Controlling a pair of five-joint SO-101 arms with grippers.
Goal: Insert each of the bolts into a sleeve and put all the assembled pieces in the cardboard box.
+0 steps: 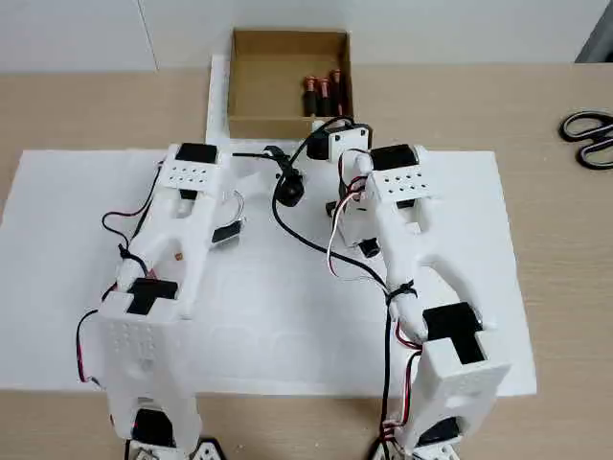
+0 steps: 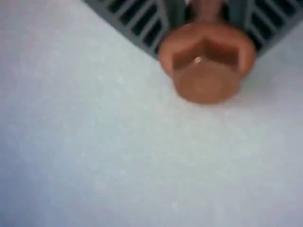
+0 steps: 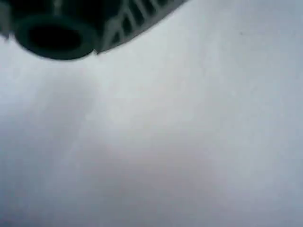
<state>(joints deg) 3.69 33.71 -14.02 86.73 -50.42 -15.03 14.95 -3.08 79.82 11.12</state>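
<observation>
An orange bolt [image 2: 206, 66] with a hexagonal head sticks out between the grey ribbed fingers [image 2: 130, 16] of my left gripper [image 2: 204, 16], which is shut on it just above the white sheet. My right gripper [image 3: 57, 19] is shut on a black sleeve [image 3: 54, 39], whose open end faces the camera. In the high view the left gripper [image 1: 228, 233] and the right gripper [image 1: 367, 246] hang low over the sheet, a short way apart. The cardboard box [image 1: 251, 72] stands at the far edge and holds three orange-and-black assembled pieces [image 1: 322, 95] in its right corner.
A white sheet [image 1: 268, 335] covers the table's middle. A black cable with a small black part [image 1: 287, 188] lies between the two arms. Scissors [image 1: 588, 137] rest on the wooden table at the far right.
</observation>
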